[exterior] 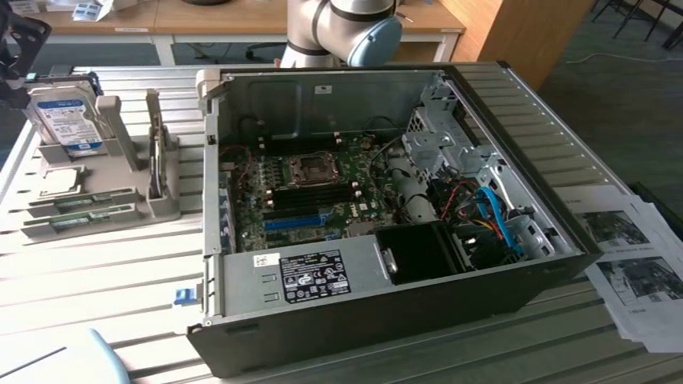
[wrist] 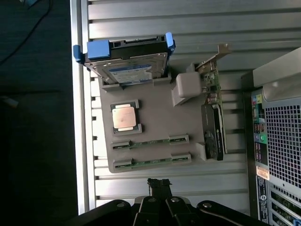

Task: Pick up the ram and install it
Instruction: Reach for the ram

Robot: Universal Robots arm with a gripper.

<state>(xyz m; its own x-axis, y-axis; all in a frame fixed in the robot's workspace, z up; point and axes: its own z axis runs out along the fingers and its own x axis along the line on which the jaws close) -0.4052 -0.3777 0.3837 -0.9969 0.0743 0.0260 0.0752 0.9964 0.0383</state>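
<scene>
The gripper point(wrist: 159, 183) hangs above the slatted table point(wrist: 188, 23) with its two fingers pressed together and nothing between them. The thing closest to its fingertips is the ram point(wrist: 151, 161), a thin green stick in the gray holder point(wrist: 155, 101); the gripper does not touch it. A little farther from the fingers lies a second ram stick point(wrist: 150, 142), parallel to the first. Both seem to stand on their long edge, kept only at the two ends by small gray blocks. I think this leaves the middle of each stick free to be taken from above.

Farther from the gripper, the holder carries a processor point(wrist: 126, 117) in a square recess, then a hard drive point(wrist: 124, 66) with blue side rails, and to one side an expansion card point(wrist: 214, 122) on its edge. Each part has its own seat, probably so that it is always found at the same place.

The computer case point(exterior: 513, 264) lies on its side without the cover, so the motherboard point(exterior: 309, 192) faces upward; in my judgement this makes the memory slots reachable from above. The hard drive has a blue and white label and the power supply point(exterior: 304, 276) has stickers, but I cannot read any brand or word on them.
</scene>
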